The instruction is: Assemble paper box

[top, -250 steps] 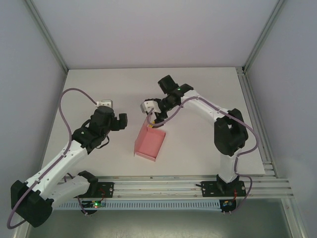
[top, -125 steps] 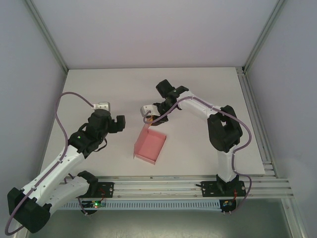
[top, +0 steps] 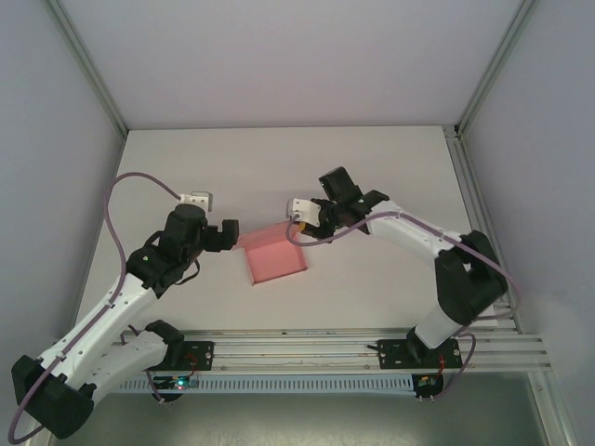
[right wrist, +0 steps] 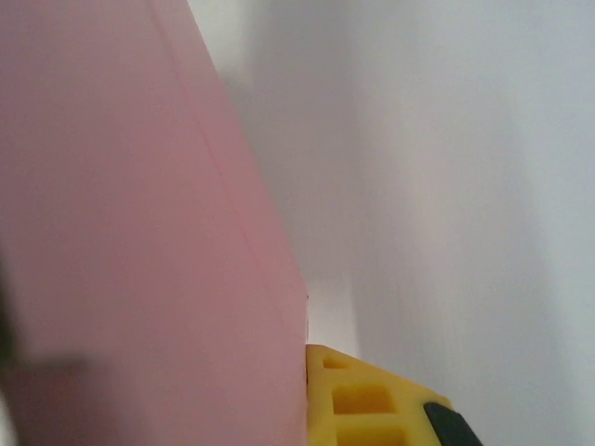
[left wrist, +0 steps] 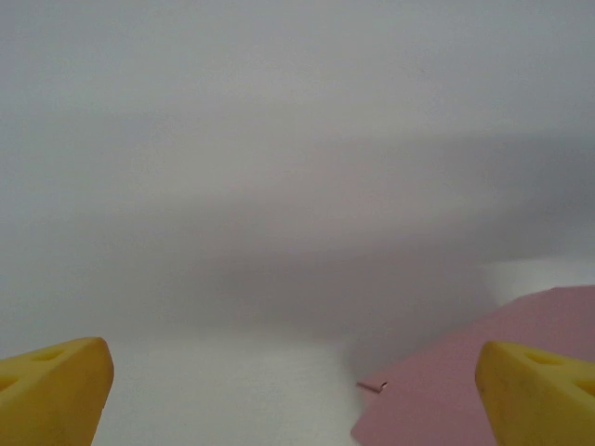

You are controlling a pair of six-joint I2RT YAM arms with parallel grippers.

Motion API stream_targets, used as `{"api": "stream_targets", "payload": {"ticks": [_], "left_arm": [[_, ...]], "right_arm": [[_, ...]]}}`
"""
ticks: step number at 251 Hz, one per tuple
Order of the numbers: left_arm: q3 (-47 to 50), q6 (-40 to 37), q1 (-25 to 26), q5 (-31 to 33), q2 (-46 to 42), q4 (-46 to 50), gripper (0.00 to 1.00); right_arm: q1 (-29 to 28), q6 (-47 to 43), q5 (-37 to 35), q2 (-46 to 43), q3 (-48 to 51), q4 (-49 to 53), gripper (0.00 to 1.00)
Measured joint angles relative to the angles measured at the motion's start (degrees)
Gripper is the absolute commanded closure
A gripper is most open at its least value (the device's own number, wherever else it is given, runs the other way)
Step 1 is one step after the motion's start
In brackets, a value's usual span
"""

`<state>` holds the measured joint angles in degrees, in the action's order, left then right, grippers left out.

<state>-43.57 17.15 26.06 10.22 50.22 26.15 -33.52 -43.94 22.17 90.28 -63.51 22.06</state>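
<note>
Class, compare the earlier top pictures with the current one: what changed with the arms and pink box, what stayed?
The right gripper closed on the far right corner of the paper box and its arm swung out rightward, turning the box and shifting it toward the left gripper. The left gripper stayed open, roughly in place; the box stayed on the table.

The left arm (top: 110, 314) and right arm (top: 414, 238) have white link shells with black joints and black bases. 1 mauve cable (top: 115, 197) trails along each, and the fingertips (left wrist: 54, 390) are yellow wedges.
</note>
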Motion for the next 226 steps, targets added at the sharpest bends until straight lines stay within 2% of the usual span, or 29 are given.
{"api": "stream_targets", "payload": {"ticks": [49, 108, 135, 167, 188, 202, 226], "left_arm": [[-1.2, -2.9, -0.4, -1.2, 1.8, 0.4, 0.00], [-1.6, -6.6, -2.0, -1.9, -2.5, 0.4, 0.00], [-1.8, -9.5, -2.6, -6.6, -2.4, -0.3, 0.00], [-2.1, -15.5, -2.6, -15.7, 3.8, -2.7, 0.00], [-3.5, -19.6, -2.6, -20.8, 10.2, -3.0, 0.06], [-4.9, -22.2, -2.6, -23.3, 13.8, -2.9, 0.15], [-8.3, -25.5, -2.6, -26.1, 18.6, -2.6, 0.17]], "right_arm": [[0.4, 10.9, -3.7, -4.9, 1.1, 0.0, 1.00], [3.0, 13.6, -6.9, -4.9, 0.7, 5.9, 1.00], [4.4, 13.0, -6.7, -4.2, 0.7, 7.3, 1.00], [5.3, 11.5, -6.6, -2.9, 0.6, 8.6, 1.00], [5.3, 10.3, -6.3, -2.4, 0.6, 9.2, 1.00], [5.3, 9.8, -6.0, -2.3, 0.5, 9.5, 1.00], [5.3, 9.0, -5.2, -1.9, -0.4, 9.6, 1.00]]}}
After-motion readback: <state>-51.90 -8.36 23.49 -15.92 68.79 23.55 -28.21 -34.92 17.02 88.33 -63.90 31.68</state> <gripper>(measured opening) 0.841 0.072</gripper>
